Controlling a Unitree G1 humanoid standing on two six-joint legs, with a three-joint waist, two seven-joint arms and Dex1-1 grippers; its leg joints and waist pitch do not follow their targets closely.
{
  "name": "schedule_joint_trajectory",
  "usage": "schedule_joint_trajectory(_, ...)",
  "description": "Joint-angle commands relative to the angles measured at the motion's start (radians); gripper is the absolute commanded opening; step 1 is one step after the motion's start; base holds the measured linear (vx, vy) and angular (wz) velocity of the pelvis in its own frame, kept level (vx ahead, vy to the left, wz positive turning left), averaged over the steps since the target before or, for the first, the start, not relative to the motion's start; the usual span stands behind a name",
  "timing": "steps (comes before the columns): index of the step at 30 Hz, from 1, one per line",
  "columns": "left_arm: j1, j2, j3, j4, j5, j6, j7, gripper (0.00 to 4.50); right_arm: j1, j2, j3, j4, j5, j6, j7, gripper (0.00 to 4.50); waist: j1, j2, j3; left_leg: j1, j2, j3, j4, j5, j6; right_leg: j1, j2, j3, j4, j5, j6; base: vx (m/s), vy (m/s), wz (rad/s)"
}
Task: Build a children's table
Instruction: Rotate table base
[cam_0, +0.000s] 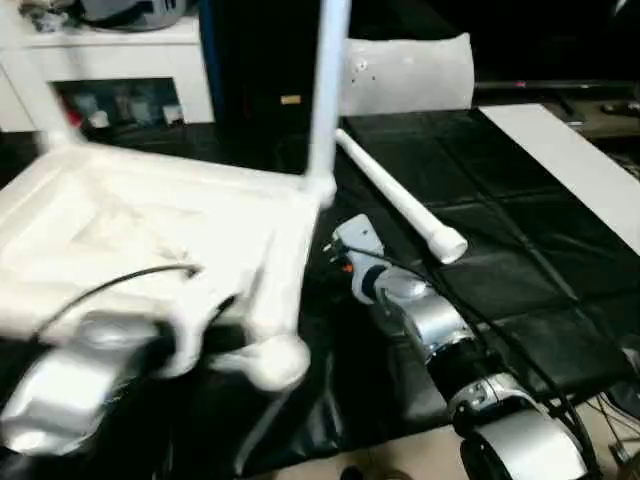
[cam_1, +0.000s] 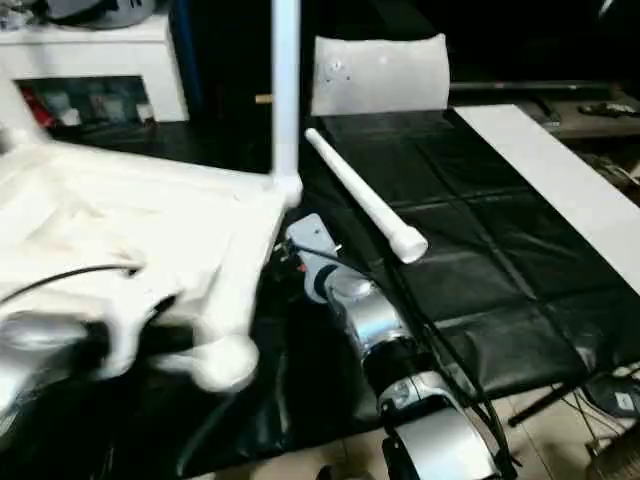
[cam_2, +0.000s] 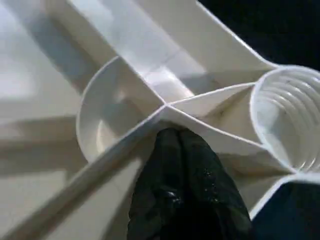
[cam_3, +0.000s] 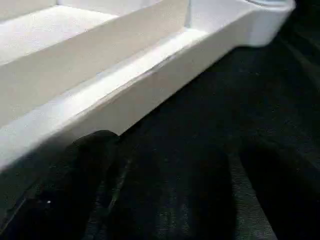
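The white table top lies ribbed side up on the black-covered work surface, two legs standing in the far corner sockets, another leg lying beside it. The left gripper is closed against a rib; the right gripper is spread wide beside the rim. No writing is legible.

Both forearms are silver cylindrical housings with black joint rings. Black cables run along them. Gripper fingers are matte black.
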Motion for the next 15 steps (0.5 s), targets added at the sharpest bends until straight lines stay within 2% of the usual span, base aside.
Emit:
schedule_joint_trajectory(1, -0.04, -0.021, -0.01, 0.018, 0.019, -0.077, 0.041, 0.01, -0.028, 0.036, 0.023, -0.013, 0.008, -0.023, 0.01, 4.5, 0.006, 0.019, -0.055, -0.008, 0.005, 0.001, -0.073, -0.218, 0.008, 0.064, -0.052, 0.049, -0.069, -0.305, -0.165, 0.0, 0.0, 0.0)
schedule_joint_trajectory(4, -0.071, -0.049, 0.015, 0.092, 0.053, -0.137, 0.113, 0.01, -0.054, 0.002, -0.005, -0.014, -0.014, -0.006, -0.056, 4.5, 0.004, 0.019, -0.055, -0.006, 0.006, 0.0, -0.072, -0.224, 0.007, 0.06, -0.051, 0.048, -0.072, -0.331, -0.151, 0.0, 0.0, 0.0)
schedule_joint_trajectory(6, -0.076, -0.06, 0.03, 0.095, 0.051, -0.164, 0.128, 0.01, -0.075, -0.016, -0.021, -0.012, -0.015, 0.016, -0.072, 4.5, 0.006, 0.019, -0.057, -0.004, 0.007, 0.0, -0.072, -0.223, 0.003, 0.06, -0.052, 0.047, -0.07, -0.33, -0.151, 0.0, 0.0, 0.0)
schedule_joint_trajectory(8, -0.077, -0.086, 0.074, 0.075, 0.029, -0.194, 0.15, 0.01, -0.141, -0.066, -0.066, 0.017, -0.004, 0.069, -0.08, 4.5, 0.007, 0.021, -0.056, -0.003, 0.008, 0.0, -0.072, -0.225, 0.002, 0.06, -0.048, 0.046, -0.068, -0.313, -0.155, 0.0, 0.0, 0.0)
schedule_joint_trajectory(10, -0.074, -0.088, 0.088, 0.065, 0.018, -0.196, 0.15, 0.01, -0.168, -0.086, -0.077, 0.04, -0.001, 0.08, -0.075, 4.5, 0.012, 0.021, -0.056, -0.001, 0.007, 0.002, -0.069, -0.222, 0.003, 0.058, -0.048, 0.047, -0.063, -0.291, -0.164, 0.0, 0.0, 0.0)
schedule_joint_trajectory(11, -0.056, -0.074, 0.109, 0.022, -0.018, -0.181, 0.115, 0.33, -0.235, -0.135, -0.096, 0.112, 0.003, 0.075, -0.064, 4.5, 0.016, 0.018, -0.06, 0.0, 0.008, 0.004, -0.067, -0.21, 0.004, 0.059, -0.052, 0.047, -0.058, -0.282, -0.169, 0.0, 0.0, 0.0)
schedule_joint_trajectory(13, -0.039, -0.058, 0.118, -0.011, -0.032, -0.185, 0.095, 0.41, -0.279, -0.169, -0.102, 0.169, 0.001, 0.06, -0.061, 4.5, 0.022, 0.017, -0.059, 0.0, 0.007, 0.006, -0.065, -0.195, 0.01, 0.058, -0.05, 0.047, -0.058, -0.257, -0.182, 0.0, 0.0, 0.0)
schedule_joint_trajectory(14, -0.017, -0.038, 0.129, -0.051, -0.05, -0.187, 0.071, 0.41, -0.321, -0.201, -0.098, 0.234, -0.013, 0.043, -0.067, 4.5, 0.023, 0.011, -0.06, -0.008, 0.007, 0.004, -0.065, -0.179, 0.013, 0.063, -0.053, 0.046, -0.049, -0.245, -0.19, 0.0, 0.0, 0.0)
schedule_joint_trajectory(15, -0.009, -0.03, 0.133, -0.069, -0.057, -0.188, 0.062, 0.44, -0.336, -0.213, -0.096, 0.257, -0.019, 0.039, -0.067, 4.5, 0.023, 0.012, -0.059, -0.008, 0.005, 0.007, -0.062, -0.174, 0.016, 0.059, -0.051, 0.046, -0.051, -0.239, -0.192, 0.0, 0.0, 0.0)
